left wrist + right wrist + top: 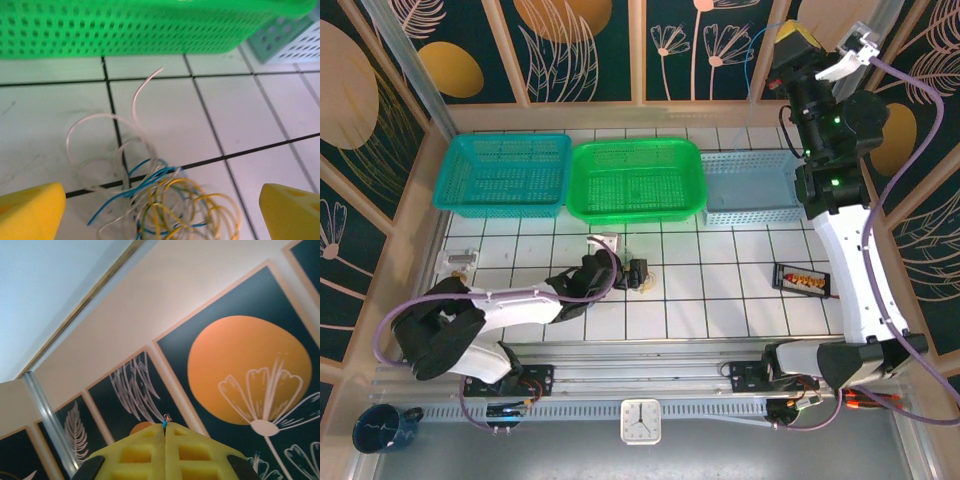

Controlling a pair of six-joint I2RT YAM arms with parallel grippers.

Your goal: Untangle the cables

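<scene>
Left fingers (31, 211) spread wide above the tangled cables (165, 200); right fingers (150, 452) pinched shut on a blue cable (751, 70), up high.

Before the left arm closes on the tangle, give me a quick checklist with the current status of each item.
1. Left pincer open: ok.
2. Tangle lies between its fingers: not yet.
3. Right pincer raised and shut on the lifted blue cable: ok.
4. Lifted blue cable fully free of the tangle: cannot tell; blue strands lie in the tangle.
5. Green basket apart from the tangle: ok.
</scene>
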